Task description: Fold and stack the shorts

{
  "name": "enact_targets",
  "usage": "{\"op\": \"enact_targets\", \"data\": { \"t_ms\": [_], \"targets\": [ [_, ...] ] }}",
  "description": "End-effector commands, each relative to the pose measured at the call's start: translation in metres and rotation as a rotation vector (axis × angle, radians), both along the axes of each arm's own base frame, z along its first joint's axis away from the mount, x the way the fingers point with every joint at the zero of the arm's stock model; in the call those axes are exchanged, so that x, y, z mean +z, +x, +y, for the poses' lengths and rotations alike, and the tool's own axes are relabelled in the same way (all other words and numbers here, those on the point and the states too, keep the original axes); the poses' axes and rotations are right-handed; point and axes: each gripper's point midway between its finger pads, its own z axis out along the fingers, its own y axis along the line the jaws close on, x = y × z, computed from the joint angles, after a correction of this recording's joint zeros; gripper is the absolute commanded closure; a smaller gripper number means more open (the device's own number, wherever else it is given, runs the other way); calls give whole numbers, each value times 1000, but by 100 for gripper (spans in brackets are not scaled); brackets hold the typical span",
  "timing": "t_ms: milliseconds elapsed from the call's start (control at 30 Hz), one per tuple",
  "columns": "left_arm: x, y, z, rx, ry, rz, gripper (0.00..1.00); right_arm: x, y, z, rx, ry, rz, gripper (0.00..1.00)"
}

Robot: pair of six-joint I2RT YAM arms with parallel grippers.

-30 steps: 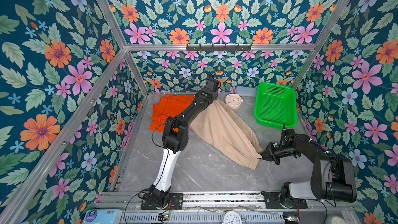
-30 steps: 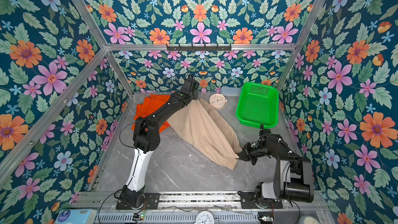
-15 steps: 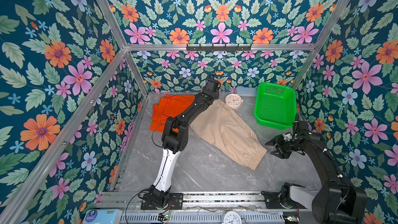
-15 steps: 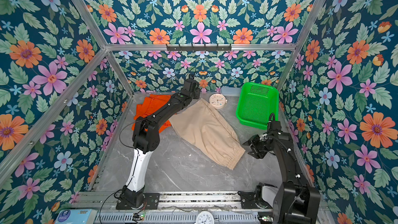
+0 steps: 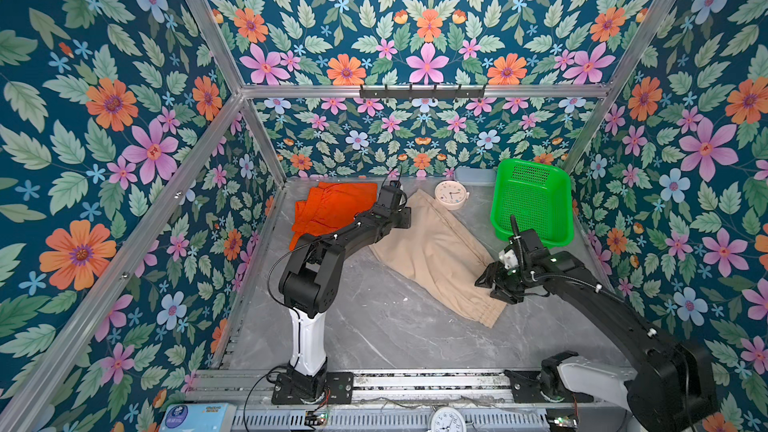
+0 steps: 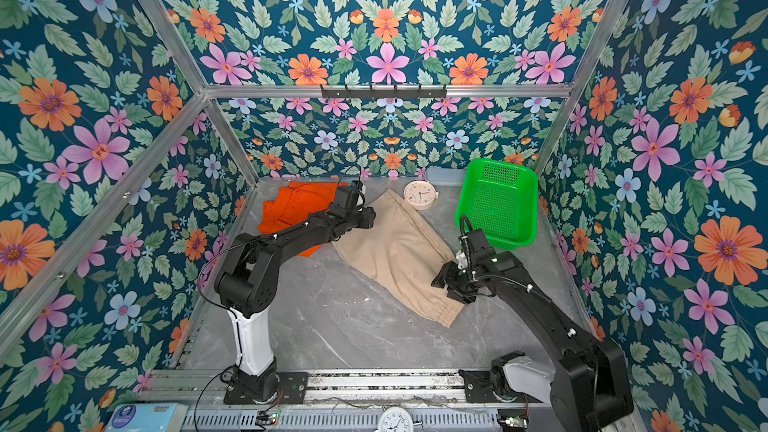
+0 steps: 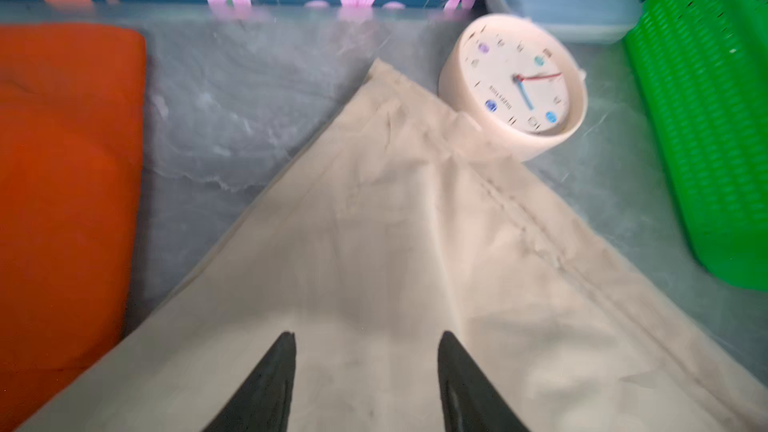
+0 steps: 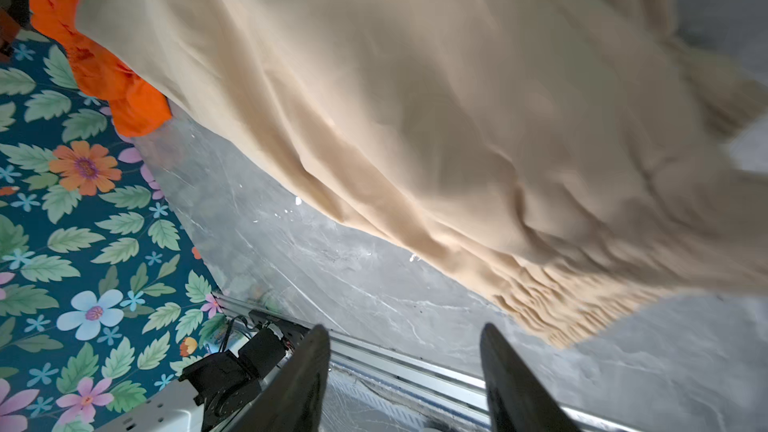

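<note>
The left claw (image 7: 368,336) stands open, its two dark fingers spread apart with nothing between them, hovering over the far half of the beige shorts (image 5: 436,251). The right claw (image 8: 404,328) is also open and empty. In the right wrist view its fingers frame bare tabletop (image 5: 374,326), and in both top views it sits at the right edge of the beige shorts, close to their gathered elastic waistband.

The beige shorts lie flat on the tabletop as one long slanted strip. The waistband end is toward the front right and the narrow end reaches the back, where it touches a small round cream clock (image 5: 451,194). The orange shorts (image 5: 332,209) lie rumpled in the back left corner, just beside the beige pair and partly hidden by the left arm. A green mesh basket (image 5: 536,201) leans tilted at the back right, and a pale blue container (image 5: 473,174) sits against the back wall between it and the clock.
</note>
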Motion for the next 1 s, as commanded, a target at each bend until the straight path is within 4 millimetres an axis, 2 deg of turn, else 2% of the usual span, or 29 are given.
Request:
{"op": "enact_targets", "data": {
  "t_ms": [0, 200, 367, 567, 667, 733, 800, 867, 967],
  "targets": [
    [-14, -9, -7, -10, -61, 39, 43, -11, 17, 13, -34, 38, -14, 42],
    [-50, -38, 10, 33, -45, 136, 44, -54, 14, -27, -136, -12, 100, 42],
    [-84, -75, 31, 81, -23, 236, 44, -75, 1, -61, -195, -50, 182, 42],
    [-103, -138, 47, 134, -36, 329, 44, -73, -5, -95, -245, -88, 201, 42],
    [-111, -181, 50, 149, -53, 392, 44, -64, 0, -109, -259, -112, 170, 42],
    [-110, -208, 52, 159, -62, 410, 44, -59, 4, -115, -254, -133, 144, 42],
    [-102, -224, 54, 171, -72, 408, 44, -51, 12, -113, -223, -124, 108, 42],
    [-85, -228, 60, 190, -90, 377, 43, -37, 20, -108, -193, -93, 55, 42],
    [-45, -218, 65, 194, -113, 266, 40, -10, 28, -113, -179, -122, -39, 40]
  ]
}}
